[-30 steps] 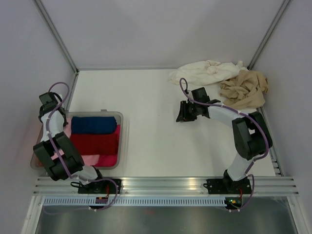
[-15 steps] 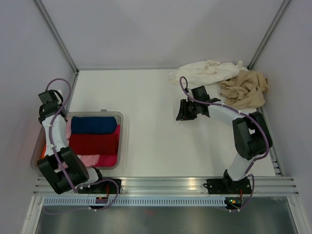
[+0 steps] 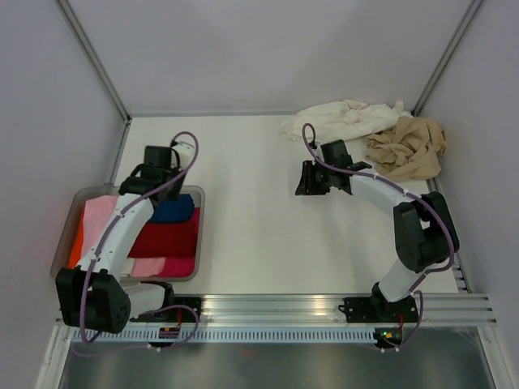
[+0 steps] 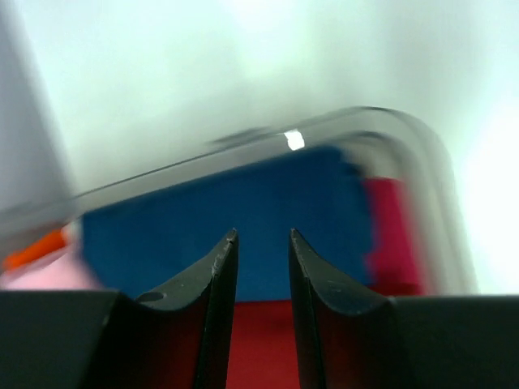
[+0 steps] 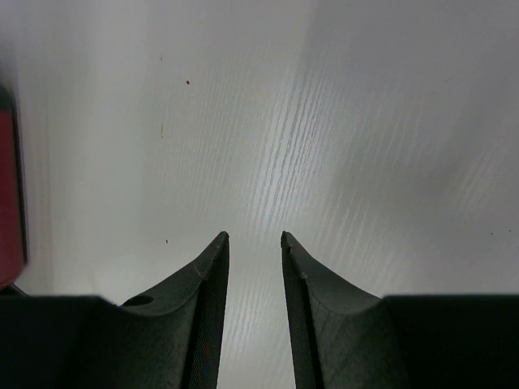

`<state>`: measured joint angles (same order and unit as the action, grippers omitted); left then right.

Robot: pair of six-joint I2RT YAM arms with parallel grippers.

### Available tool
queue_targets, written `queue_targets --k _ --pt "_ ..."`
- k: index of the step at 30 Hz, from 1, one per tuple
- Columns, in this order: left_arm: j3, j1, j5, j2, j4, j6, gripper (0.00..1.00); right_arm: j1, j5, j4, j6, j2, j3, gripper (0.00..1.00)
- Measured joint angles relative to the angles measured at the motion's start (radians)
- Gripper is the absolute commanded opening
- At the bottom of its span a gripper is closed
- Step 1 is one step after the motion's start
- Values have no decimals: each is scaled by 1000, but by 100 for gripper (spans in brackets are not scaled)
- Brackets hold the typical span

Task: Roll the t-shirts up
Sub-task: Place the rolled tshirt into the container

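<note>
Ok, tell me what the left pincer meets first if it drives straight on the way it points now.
The left pincer, jaws apart and empty, points at the dark blue rolled cloth in the clear plastic tray. It would probably meet that roll first, though depth is hard to judge.

White table [image 3: 243, 162] enclosed by pale grey walls [image 3: 268, 49] and aluminium corner posts [image 3: 92, 58]

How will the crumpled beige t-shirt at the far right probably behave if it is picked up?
The beige t-shirt lies in soft, irregular folds, so it will probably hang floppy and unfold when lifted. It touches the cream-white t-shirt, so a pull may drag that one too.
</note>
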<state>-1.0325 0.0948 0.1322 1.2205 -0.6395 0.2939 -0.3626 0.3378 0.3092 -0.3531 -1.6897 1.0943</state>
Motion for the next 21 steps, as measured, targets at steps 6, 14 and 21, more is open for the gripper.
queue_targets --k 6,14,21 --pt "155 214 -67 5 28 0 37 -4 -58 -1 -21 57 0 38" --pt "243 220 -153 -33 50 2 38 -18 -117 3 -43 97 0 39" --pt "254 261 -223 -34 54 2 40 -22 -146 17 -43 105 0 39"
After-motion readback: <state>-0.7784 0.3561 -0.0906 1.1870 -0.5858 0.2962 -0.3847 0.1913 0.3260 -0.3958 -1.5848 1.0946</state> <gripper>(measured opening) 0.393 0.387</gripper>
